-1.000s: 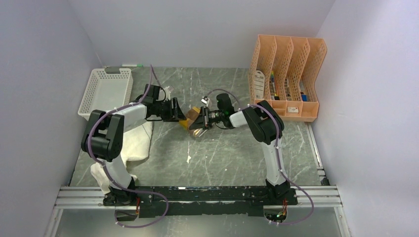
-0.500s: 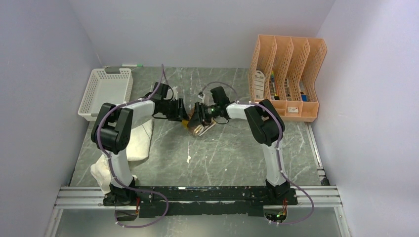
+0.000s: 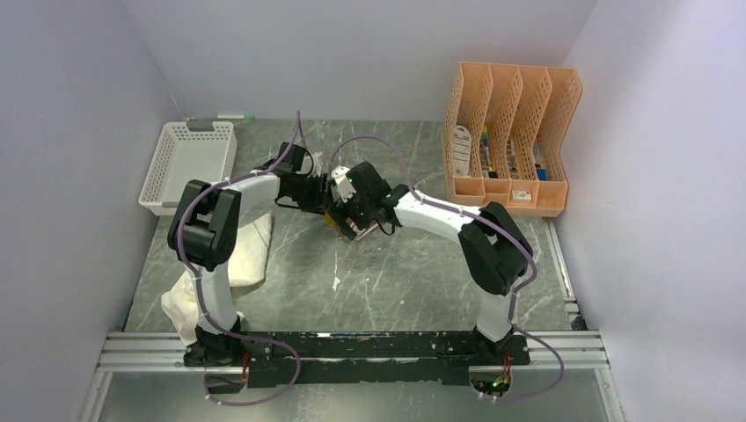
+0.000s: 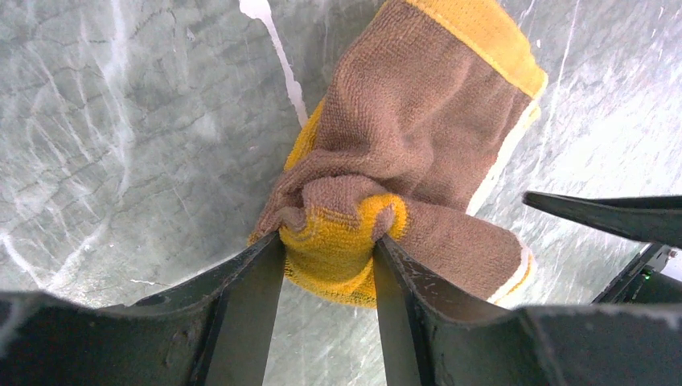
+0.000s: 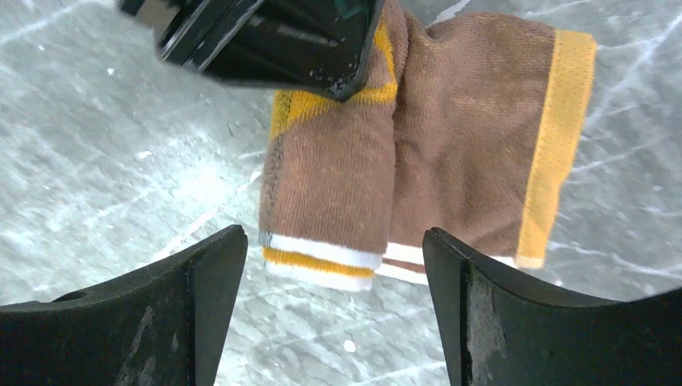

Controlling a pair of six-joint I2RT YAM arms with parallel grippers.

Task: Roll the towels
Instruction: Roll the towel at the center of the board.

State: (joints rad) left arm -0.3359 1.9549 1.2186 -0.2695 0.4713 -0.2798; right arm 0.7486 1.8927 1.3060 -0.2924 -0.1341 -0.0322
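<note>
The mustard-yellow and brown towel (image 4: pixel 418 121) lies folded lengthwise on the grey table, its pale-edged end toward the right wrist camera (image 5: pixel 450 153). My left gripper (image 4: pixel 330 237) is shut on the towel's bunched yellow end. My right gripper (image 5: pixel 334 241) stands open at the white-striped end, which shows between its fingers. From above, both grippers meet at mid-table, left (image 3: pixel 318 195) and right (image 3: pixel 356 215), and cover most of that towel (image 3: pixel 332 220). The cream-white towel (image 3: pixel 246 251) lies crumpled under the left arm.
A white mesh basket (image 3: pixel 186 163) sits at the back left with a pen (image 3: pixel 233 115) behind it. An orange file rack (image 3: pixel 510 136) stands at the back right. Walls close in the table on three sides.
The right gripper has opened and let go of the yellow-brown towel, and its arm has swung round over it. The left gripper has barely moved, still gripping the towel.
</note>
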